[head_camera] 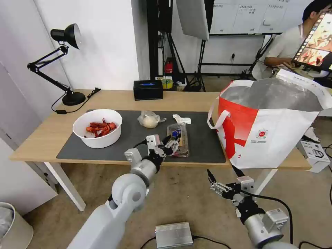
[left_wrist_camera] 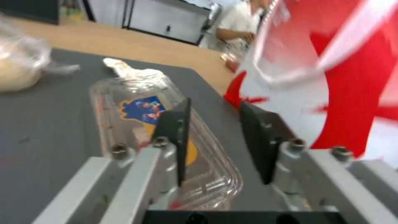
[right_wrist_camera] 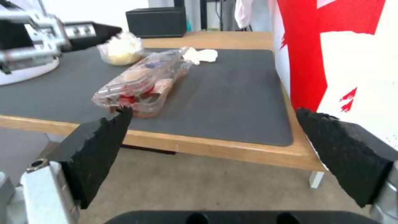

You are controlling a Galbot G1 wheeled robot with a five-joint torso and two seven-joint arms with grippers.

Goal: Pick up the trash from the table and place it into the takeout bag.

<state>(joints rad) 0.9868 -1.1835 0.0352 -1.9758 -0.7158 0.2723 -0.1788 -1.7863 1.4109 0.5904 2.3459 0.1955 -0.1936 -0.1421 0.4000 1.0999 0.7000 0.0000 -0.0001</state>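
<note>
Jaws of left gripper [head_camera: 172, 142] are hovering spread over the clear plastic clamshell box w/ red scraps [head_camera: 178, 139] on the grey-matted light-wood table [head_camera: 41, 138], box's long axis running away from robot; right gripper [head_camera: 212, 182] is hanging open, farther off.

Bare mat [head_camera: 204, 141] lies open between the clamshell box [head_camera: 178, 140] and the takeout bag [head_camera: 273, 131], whose wall blocks the surface's right end.

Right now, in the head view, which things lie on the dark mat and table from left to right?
Black desk lamp → white bowl → clear bag → clamshell box, with the open left gripper over it → takeout bag.
</note>
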